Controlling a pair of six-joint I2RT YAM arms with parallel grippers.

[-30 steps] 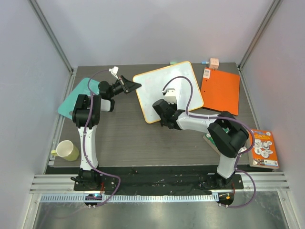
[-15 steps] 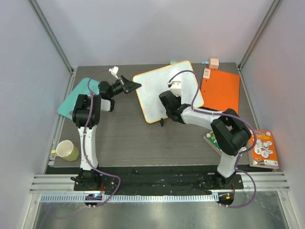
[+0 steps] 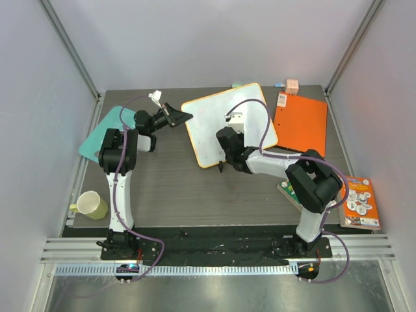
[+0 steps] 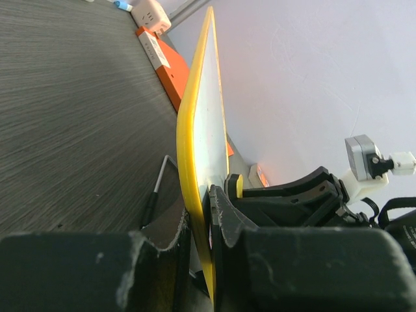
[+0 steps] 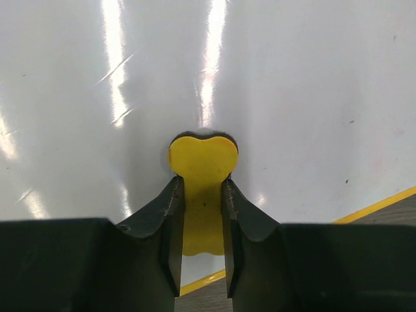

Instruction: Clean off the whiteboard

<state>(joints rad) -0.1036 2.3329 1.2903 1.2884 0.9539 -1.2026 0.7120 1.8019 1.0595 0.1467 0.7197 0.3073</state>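
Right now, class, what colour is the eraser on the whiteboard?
Yellow. The eraser, pinched by the right gripper on the whiteboard, shows best in the right wrist view.

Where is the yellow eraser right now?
In the right wrist view, the yellow eraser is clamped in the right hand. It lies flat against the whiteboard, close to the board's yellow rim.

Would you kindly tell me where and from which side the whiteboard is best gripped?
Grip the whiteboard by its thin rim at the left corner, coming from the left with one finger on each face: it is a flat, thin sheet, and the left tool is shut on that edge in just this way.
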